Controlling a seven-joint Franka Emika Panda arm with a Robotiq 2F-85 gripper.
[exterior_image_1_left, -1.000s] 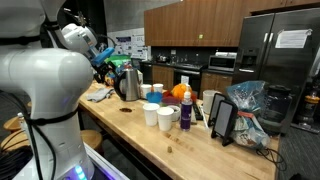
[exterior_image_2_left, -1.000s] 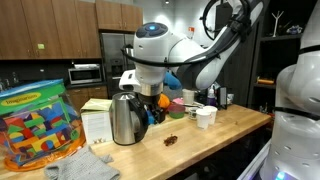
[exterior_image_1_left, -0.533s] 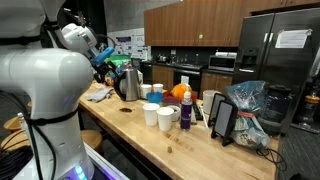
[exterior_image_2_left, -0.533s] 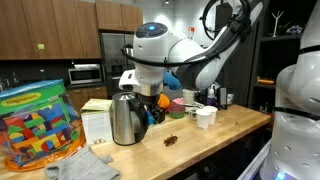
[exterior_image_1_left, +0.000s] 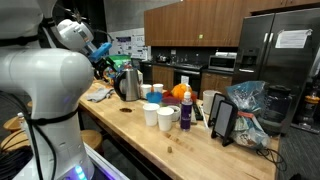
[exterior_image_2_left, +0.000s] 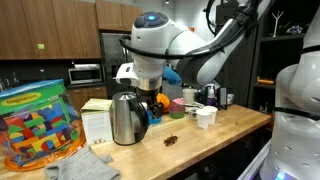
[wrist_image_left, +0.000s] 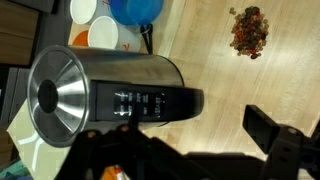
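Kitchen bench, wooden counter (exterior_image_1_left: 200, 145) running past dark cabinets and a steel refrigerator (exterior_image_1_left: 285, 50). Steel kettle (exterior_image_2_left: 125, 118) is standing upright on the counter near its far end, and it is serving as the reference for everything below.

Gripper (exterior_image_2_left: 148, 98) is hovering just above the kettle's handle side, not touching it. In the wrist view the kettle (wrist_image_left: 110, 90) is filling only the left part of the frame from above, closed lid to one side and black handle to the other. Two dark fingers (wrist_image_left: 275, 140) are showing well apart with nothing between them — jaws are spread and holding nothing.

Around the kettle:
- a small brown pile of crumbs (wrist_image_left: 248, 30) is lying on bare wood near the kettle, on its handle side
- white cups (exterior_image_1_left: 151, 113) are standing beyond the crumbs, apart from the kettle
- a blue bowl (wrist_image_left: 135, 10) is sitting just beside the kettle's body
- a clear tub of coloured blocks (exterior_image_2_left: 35, 125) is sitting well apart from the kettle, on the side away from the cups
- a crumpled cloth (exterior_image_1_left: 97, 94) is lying near the kettle — contact cannot be told.
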